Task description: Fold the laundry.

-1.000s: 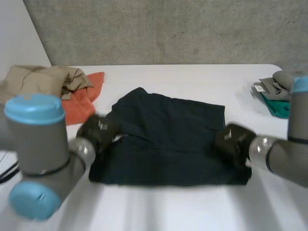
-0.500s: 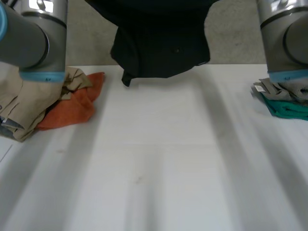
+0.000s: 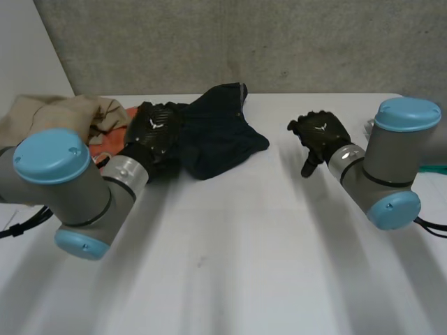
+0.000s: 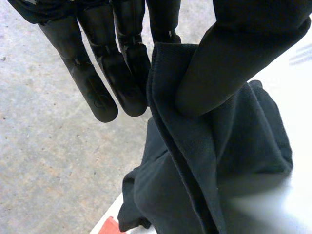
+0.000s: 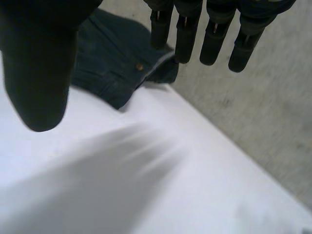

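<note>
Fingers [image 4: 100,90] and thumb of our left hand [image 3: 155,131] pinch a folded edge of the dark blue garment [image 3: 222,129], which droops bunched from that grip and spreads past the fingertips onto the white table [image 3: 237,251]. Our right hand [image 3: 318,136] grasps nothing, its fingers [image 5: 214,41] straight and parted from the thumb, and the garment lies beyond those fingertips, apart from them. Beside our left hand we see a tan cloth heap [image 3: 59,115] and an orange cloth [image 3: 103,150].
</note>
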### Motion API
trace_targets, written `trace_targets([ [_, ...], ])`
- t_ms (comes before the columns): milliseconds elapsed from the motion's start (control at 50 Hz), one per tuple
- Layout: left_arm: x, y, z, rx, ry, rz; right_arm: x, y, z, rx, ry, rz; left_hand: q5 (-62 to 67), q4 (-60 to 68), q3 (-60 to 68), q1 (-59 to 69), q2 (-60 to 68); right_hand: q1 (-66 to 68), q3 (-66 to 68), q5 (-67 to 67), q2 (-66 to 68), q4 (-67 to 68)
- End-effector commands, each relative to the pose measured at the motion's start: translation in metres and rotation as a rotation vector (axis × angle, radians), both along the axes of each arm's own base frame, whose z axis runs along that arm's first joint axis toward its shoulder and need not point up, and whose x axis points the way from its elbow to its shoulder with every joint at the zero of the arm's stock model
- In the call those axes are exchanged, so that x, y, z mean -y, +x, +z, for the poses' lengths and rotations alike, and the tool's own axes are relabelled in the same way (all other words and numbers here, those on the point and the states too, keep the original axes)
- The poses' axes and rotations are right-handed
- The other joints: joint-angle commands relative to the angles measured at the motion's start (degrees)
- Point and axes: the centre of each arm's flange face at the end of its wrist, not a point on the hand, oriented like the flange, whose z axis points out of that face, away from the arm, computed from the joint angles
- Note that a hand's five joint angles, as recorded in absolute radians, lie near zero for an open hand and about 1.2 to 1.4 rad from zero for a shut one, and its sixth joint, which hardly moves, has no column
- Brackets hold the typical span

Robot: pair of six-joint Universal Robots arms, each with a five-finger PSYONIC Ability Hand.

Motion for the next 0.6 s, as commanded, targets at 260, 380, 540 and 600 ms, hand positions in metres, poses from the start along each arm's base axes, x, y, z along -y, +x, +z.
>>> trace_targets([
  [260,-0.075,-0.001,0.1,-0.059,-0.054,-0.047,-0.018,0.048,-0.023,0.291,0.15,0.064,12.6,11.2,11.2,14.1,11.2,-7.5,-7.3,-5.9,-8.5,-7.0],
  [380,-0.085,0.0,0.113,-0.073,-0.067,-0.046,-0.02,0.066,-0.039,0.276,0.144,0.034,12.6,11.2,11.2,14.1,11.2,6.0,6.3,7.7,5.1,6.6],
  [540,-0.087,0.007,0.115,-0.077,-0.058,-0.026,0.007,0.056,-0.042,0.26,0.061,-0.153,12.6,11.2,11.2,14.1,11.2,60.3,60.5,62.0,59.4,60.9],
  [600,-0.083,0.013,0.109,-0.068,-0.038,-0.004,0.007,0.042,-0.029,0.225,0.077,-0.156,12.6,11.2,11.2,14.1,11.2,60.3,60.5,62.0,59.4,60.9],
])
